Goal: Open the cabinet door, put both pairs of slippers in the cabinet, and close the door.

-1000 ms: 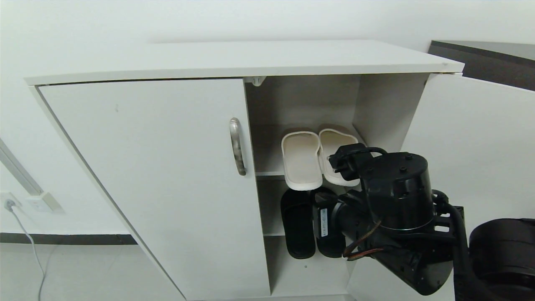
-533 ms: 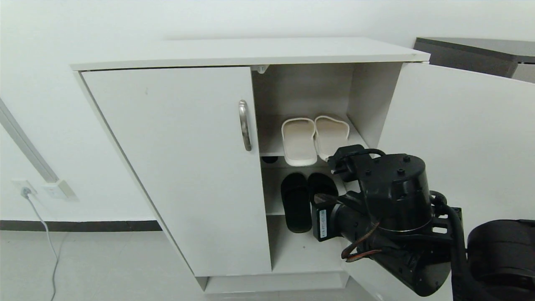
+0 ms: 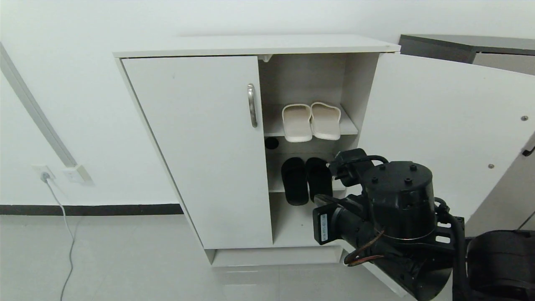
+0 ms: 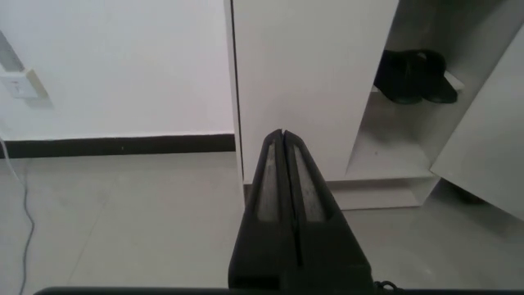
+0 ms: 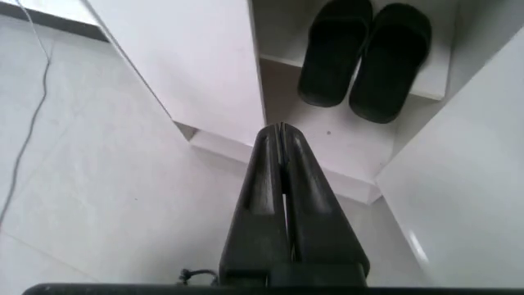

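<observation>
Standing open, door [image 3: 443,125] edge seemingly clears right claw [image 5: 282,129].

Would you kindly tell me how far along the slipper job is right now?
Done: the right cabinet door stands open, the white slippers sit on the upper shelf and the black slippers on the shelf below. In hand: nothing; the left end effector and right end effector are both shut and empty. Left: closing that door.
</observation>
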Robot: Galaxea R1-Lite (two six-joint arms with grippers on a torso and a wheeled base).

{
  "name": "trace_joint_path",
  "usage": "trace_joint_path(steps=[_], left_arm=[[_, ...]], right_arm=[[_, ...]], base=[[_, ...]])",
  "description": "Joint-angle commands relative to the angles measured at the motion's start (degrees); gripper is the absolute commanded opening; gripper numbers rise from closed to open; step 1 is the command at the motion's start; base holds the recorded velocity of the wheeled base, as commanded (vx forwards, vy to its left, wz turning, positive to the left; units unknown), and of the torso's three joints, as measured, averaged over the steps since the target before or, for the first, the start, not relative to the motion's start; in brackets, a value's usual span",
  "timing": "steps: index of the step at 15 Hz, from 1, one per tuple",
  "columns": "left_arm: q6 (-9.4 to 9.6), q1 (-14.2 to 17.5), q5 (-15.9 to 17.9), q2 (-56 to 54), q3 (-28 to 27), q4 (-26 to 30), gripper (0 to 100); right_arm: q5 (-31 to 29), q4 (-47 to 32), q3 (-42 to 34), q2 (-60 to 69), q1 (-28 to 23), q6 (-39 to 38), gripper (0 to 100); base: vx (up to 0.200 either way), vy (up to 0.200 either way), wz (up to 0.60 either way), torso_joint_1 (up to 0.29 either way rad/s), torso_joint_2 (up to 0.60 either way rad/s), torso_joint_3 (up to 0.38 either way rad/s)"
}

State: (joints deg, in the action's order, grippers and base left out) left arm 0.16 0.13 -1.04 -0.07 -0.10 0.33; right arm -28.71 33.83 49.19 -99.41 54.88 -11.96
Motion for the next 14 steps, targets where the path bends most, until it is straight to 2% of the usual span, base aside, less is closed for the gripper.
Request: trace_joint_path(steps=[1,4,14], left_arm=[[0.02,0.0,0.0,0.1,0.0,0.0,0],[0.02,0.0,0.0,0.1,0.0,0.0,0],[0.02,0.0,-0.1,0.1,0.0,0.0,0]], right_arm=[[0.1,1.3,-1.9,-0.4,-0.1,1.1,0],[0.1,6.1,-4.7,-0.5,-0.4,2.6,0],[0.1,6.2,-5.4,-1.5,-0.6,3.3,0]], base=[[0.0,0.0,0.0,0.0,0.0,0.0],[0.0,0.0,0.0,0.0,0.0,0.0],[0.0,0.0,0.0,0.0,0.0,0.0]])
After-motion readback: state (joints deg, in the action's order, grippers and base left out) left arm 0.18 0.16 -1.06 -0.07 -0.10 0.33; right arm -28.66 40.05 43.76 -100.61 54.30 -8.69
